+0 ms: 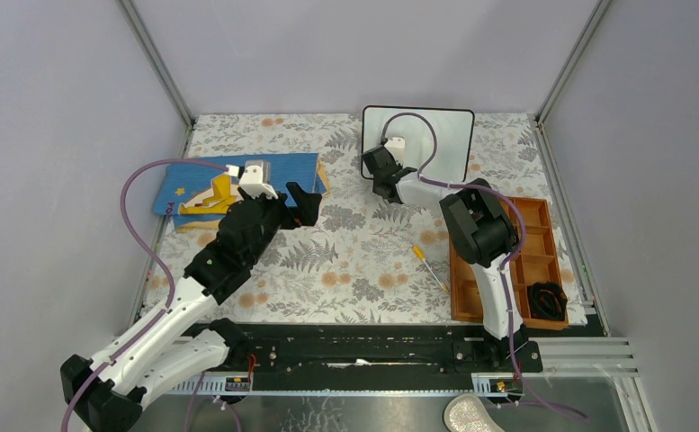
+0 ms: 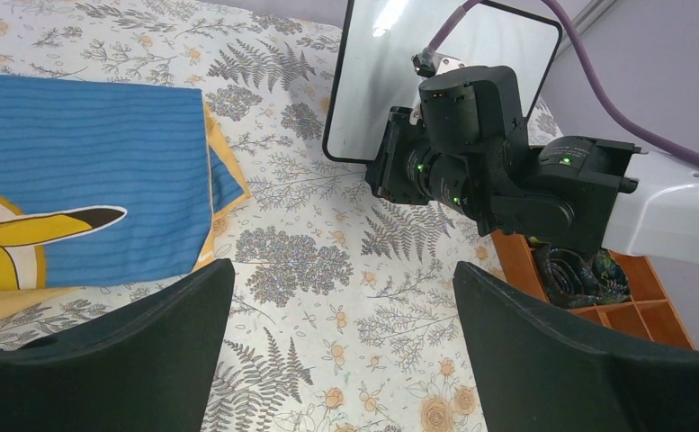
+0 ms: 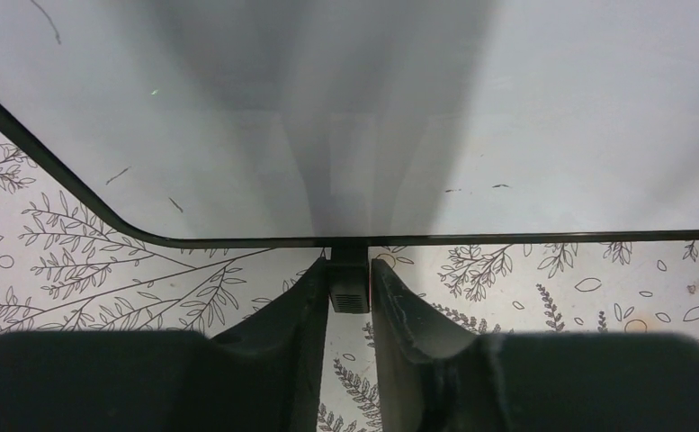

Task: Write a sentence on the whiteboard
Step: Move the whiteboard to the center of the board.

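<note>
The whiteboard (image 1: 444,135) (image 2: 372,81) (image 3: 507,108) lies at the back of the table, its white face bare except for faint scuff marks. No sentence is in view on it. My right gripper (image 1: 383,175) (image 2: 390,171) (image 3: 349,279) is at the board's near edge by its left corner. Its fingers (image 3: 300,306) press against both sides of the board's small black foot (image 3: 349,290). My left gripper (image 1: 300,202) (image 2: 341,279) hovers open over the floral cloth, left of the board, holding nothing.
A blue mat with a yellow figure (image 1: 237,175) (image 2: 85,180) lies at the back left. An orange-tipped pen (image 1: 426,261) rests on the cloth next to a wooden compartment tray (image 1: 543,234), which holds a black coiled item (image 1: 546,299).
</note>
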### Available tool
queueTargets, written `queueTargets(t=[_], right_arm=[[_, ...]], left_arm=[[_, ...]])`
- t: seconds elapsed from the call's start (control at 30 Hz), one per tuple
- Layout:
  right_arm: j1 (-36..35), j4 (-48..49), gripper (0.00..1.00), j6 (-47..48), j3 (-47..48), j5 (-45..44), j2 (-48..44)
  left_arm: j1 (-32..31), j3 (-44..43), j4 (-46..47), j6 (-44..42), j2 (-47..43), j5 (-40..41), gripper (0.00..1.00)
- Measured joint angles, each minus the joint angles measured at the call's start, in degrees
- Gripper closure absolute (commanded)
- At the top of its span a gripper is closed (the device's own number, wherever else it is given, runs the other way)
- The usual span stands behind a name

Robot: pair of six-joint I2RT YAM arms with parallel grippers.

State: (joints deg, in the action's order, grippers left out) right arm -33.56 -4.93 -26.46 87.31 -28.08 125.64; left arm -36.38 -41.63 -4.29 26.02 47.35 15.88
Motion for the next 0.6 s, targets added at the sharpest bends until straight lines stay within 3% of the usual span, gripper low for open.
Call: queueTargets(t=[0.33,0.6], right_arm=[[-0.2,0.1,0.83,0.3,0.0,-0.5,0.0],[-1.3,2.1,0.84,1.0,-1.9,-2.7,-0.3]], left_arm=[[-0.4,0.0,0.0,0.0,-0.1,0.0,0.01],[-0.7,0.0,0.0,0.0,-0.2,0.1,0.01]])
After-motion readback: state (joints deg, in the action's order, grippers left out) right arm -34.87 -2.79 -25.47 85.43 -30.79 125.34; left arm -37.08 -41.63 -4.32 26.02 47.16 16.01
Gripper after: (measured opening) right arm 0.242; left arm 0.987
